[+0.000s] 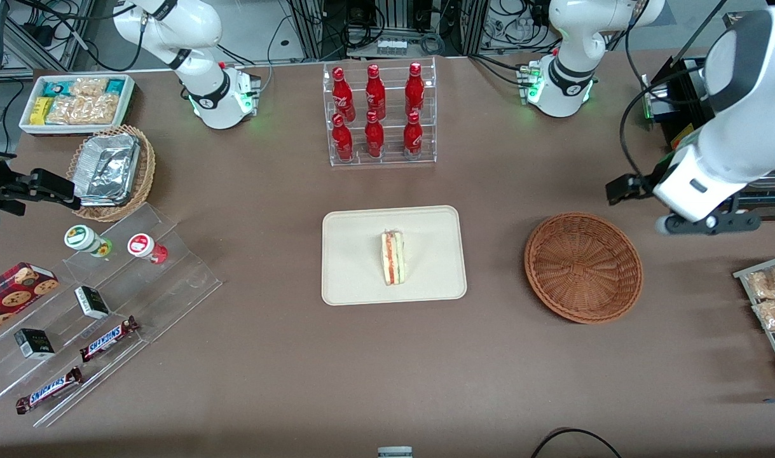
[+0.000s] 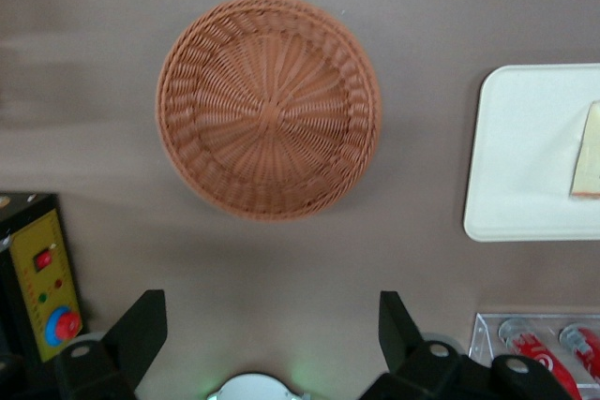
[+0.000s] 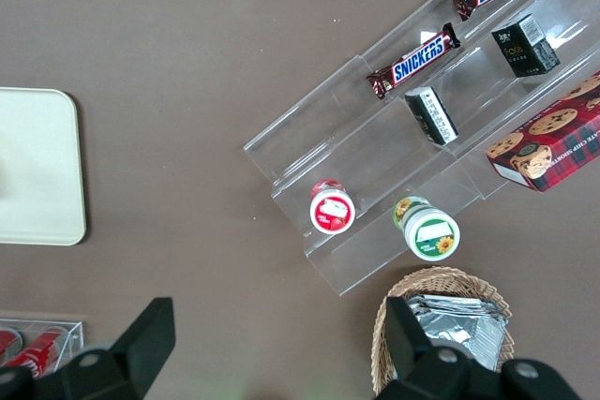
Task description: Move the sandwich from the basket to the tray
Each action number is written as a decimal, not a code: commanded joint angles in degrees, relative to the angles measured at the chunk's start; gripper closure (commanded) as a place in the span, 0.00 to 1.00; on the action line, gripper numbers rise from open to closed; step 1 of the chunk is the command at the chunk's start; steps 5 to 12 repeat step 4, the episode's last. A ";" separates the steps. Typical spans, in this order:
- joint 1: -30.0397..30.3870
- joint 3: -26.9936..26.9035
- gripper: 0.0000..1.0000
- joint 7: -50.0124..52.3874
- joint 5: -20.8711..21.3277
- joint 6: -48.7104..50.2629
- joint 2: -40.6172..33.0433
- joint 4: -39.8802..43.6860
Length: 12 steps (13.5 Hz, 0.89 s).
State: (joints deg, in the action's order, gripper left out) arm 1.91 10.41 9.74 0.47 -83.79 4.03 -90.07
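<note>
Jaws of gripper [image 2: 267, 330] apart — woven round basket [image 2: 268, 107] below

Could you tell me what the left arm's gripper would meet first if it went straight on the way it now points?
Probably the basket. The open left gripper hangs above the table, pointing down at the round reddish-brown wicker basket, which sits empty in that line; depth is uncertain.

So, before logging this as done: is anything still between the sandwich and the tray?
Nothing visible. The sandwich already lies on the tray, and the basket is empty. The gripper is open, holds nothing, and hovers above the basket.
</note>
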 commanded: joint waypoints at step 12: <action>3.98 0.66 0.00 -5.70 -1.00 5.57 -6.49 -1.95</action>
